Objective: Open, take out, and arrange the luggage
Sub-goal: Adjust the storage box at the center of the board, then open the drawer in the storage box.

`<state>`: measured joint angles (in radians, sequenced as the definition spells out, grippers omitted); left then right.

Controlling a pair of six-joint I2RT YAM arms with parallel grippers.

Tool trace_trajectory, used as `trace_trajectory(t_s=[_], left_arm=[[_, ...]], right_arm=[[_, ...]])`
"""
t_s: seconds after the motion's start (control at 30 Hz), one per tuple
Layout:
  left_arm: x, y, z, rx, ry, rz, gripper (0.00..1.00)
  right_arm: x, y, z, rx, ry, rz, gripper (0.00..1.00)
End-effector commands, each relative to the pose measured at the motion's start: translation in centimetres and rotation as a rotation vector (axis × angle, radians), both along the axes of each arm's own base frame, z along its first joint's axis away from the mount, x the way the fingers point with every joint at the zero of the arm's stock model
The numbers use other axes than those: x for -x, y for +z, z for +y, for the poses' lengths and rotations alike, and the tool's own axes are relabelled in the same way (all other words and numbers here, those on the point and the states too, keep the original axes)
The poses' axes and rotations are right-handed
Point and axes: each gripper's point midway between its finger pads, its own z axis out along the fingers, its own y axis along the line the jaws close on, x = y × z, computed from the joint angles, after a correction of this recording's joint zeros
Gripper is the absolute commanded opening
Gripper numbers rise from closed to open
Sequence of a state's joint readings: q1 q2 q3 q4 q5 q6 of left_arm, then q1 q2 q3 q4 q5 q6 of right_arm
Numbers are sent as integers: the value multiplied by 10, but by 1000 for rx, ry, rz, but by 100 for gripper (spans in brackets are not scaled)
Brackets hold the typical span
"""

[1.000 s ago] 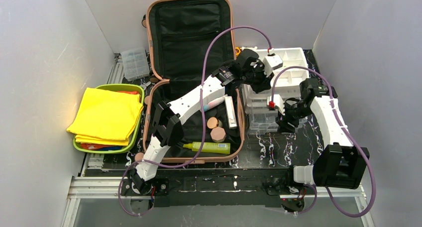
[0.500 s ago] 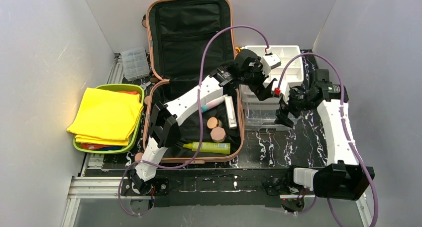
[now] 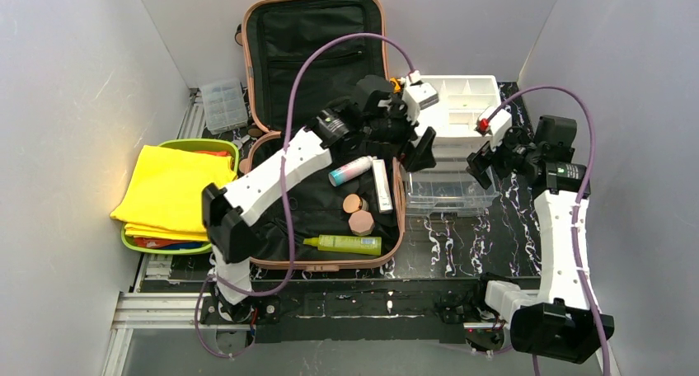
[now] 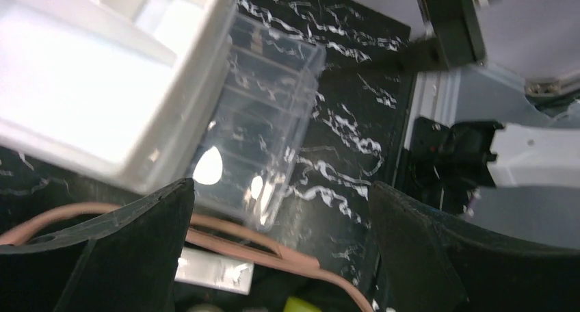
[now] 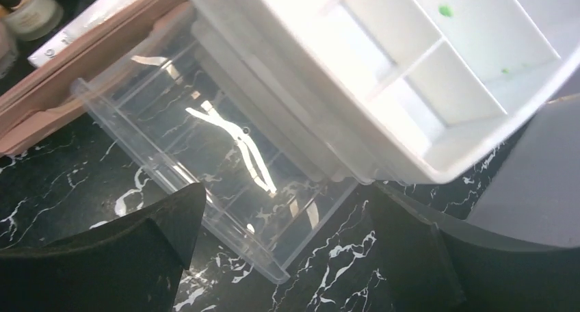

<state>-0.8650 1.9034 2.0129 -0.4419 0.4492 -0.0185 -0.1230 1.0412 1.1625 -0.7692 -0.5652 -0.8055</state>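
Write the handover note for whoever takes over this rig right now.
Left gripper: open, empty, by the suitcase's right edge near the clear drawer.
Right gripper: open, empty, over the same drawer.
Suitcase: open, lid toward the back wall.
Done: yellow cloth sits in the green tray; drawer sticks out from under the white organizer and looks empty.
Left: green bottle, two round jars, white box and spray tube lie in the suitcase, to be arranged.
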Motion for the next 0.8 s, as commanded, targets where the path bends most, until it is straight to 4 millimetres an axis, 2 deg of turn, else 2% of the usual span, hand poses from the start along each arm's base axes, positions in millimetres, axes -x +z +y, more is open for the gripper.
trace_trajectory(t_s=[0.0, 0.1, 0.2, 0.3, 0.47, 0.6, 0.77], left_arm=[[12, 13, 35, 15, 18, -10, 98], [-3, -4, 47, 7, 54, 7, 98], [-17, -21, 51, -1, 79, 35, 98], [-32, -37, 48, -15, 92, 43, 98], [-47, -56, 35, -28, 94, 70, 98], [-57, -65, 27, -32, 103, 86, 98], [-64, -67, 22, -37, 102, 76, 98]], right_arm=[[-18, 2, -20, -41, -35, -20, 98], [-20, -7, -36, -86, -29, 38, 98], [-24, -15, -51, -134, -16, 91, 96], [-25, -29, -52, -146, 46, 132, 96], [-30, -51, -47, -118, 191, 107, 98], [-38, -51, -44, -141, 254, 86, 98], [-47, -55, -52, -125, 242, 109, 97]])
